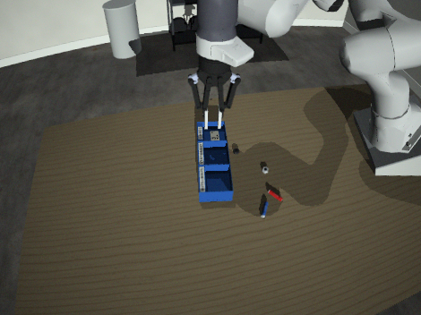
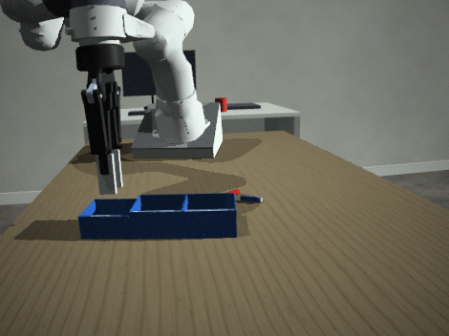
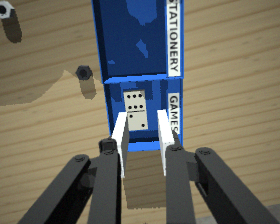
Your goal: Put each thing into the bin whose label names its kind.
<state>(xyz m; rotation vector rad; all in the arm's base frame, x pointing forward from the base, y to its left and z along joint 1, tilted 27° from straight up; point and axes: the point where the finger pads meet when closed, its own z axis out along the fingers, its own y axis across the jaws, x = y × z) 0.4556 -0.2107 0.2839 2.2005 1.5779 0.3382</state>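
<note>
Tabletop Sorting: Clear the Games Bin, Then Retract

Wood-grained table (image 1: pixel 112 229) (image 2: pixel 296 268) (image 3: pixel 40 150) supports the white arm (image 1: pixel 381 50) (image 2: pixel 172 77) and three blue bins joined in a row. From above the bins, the wrist camera reads two labels: the games bin (image 1: pixel 217 144) (image 2: pixel 105 227) (image 3: pixel 145 146) at one end and the stationery bin (image 1: pixel 217 167) (image 2: pixel 158 225) (image 3: pixel 98 45) in the middle. The third bin's label is too blurred to read.

The gripper (image 1: pixel 212 127) (image 2: pixel 114 190) (image 3: pixel 143 123) points down over the games bin, fingers partly apart, nothing clamped between them. The domino (image 1: pixel 215 135) (image 3: pixel 135 109) lies inside that bin, matching its label.

Outside the row lie a red stick (image 1: pixel 275 195) (image 2: pixel 234 192), a blue cylinder (image 1: pixel 264 208) (image 2: pixel 250 199) with a pale end, a pale nut-like piece (image 1: pixel 263 169) (image 3: pixel 9 9) and a dark hexagonal piece (image 1: pixel 236 150) (image 3: pixel 84 73).

The step in hand is probably withdrawal after release. Raise the fingers straight up until they are well above the rims; begin sideways travel only then. Widening them while low risks nudging a wall and shifting the joined bins. Confirm that the domino lies still. Match each remaining piece to a label before gripping it; leave unmatched kinds on the table.
</note>
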